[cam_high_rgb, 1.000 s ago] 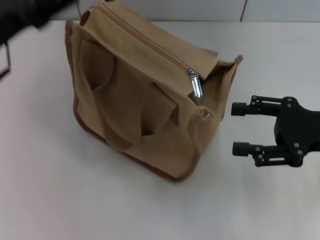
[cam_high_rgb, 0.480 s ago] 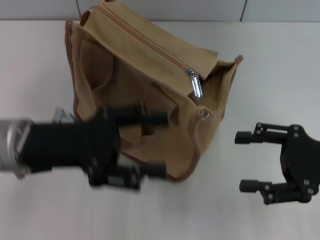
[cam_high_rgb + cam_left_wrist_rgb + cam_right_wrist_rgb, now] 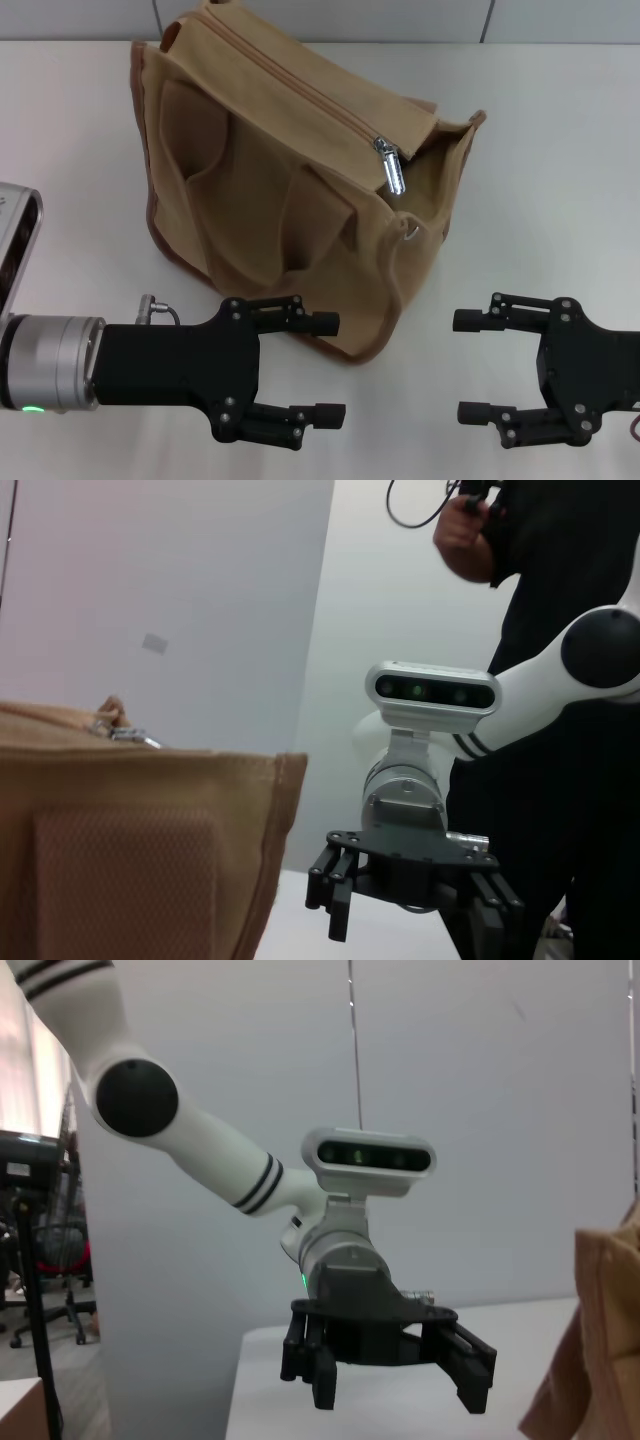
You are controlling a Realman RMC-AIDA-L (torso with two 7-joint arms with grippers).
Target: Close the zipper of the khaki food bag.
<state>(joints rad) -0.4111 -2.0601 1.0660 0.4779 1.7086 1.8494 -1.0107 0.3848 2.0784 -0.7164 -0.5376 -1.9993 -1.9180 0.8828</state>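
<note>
The khaki food bag (image 3: 270, 190) stands on the white table, tilted, with its handles lying flat on the side that faces me. Its zipper (image 3: 300, 85) runs along the top, and the silver slider (image 3: 386, 152) with its dangling pull tab sits near the bag's right end. Just past the slider the end corner still gapes. My left gripper (image 3: 333, 367) is open at the near edge, in front of the bag's lower corner and clear of it. My right gripper (image 3: 467, 366) is open too, facing it from the right. In the left wrist view the bag (image 3: 130, 850) fills the near side, with the right gripper (image 3: 410, 880) beyond it.
A tiled wall (image 3: 400, 18) runs behind the table. A person in black (image 3: 560, 600) stands behind the robot. The right wrist view shows the left gripper (image 3: 385, 1345), a strip of the bag (image 3: 610, 1330) and an office chair (image 3: 50, 1290) off the table.
My left arm swung from the far left corner across the front of the bag to the near edge. My right gripper dropped back toward the near edge. The bag stayed put.
</note>
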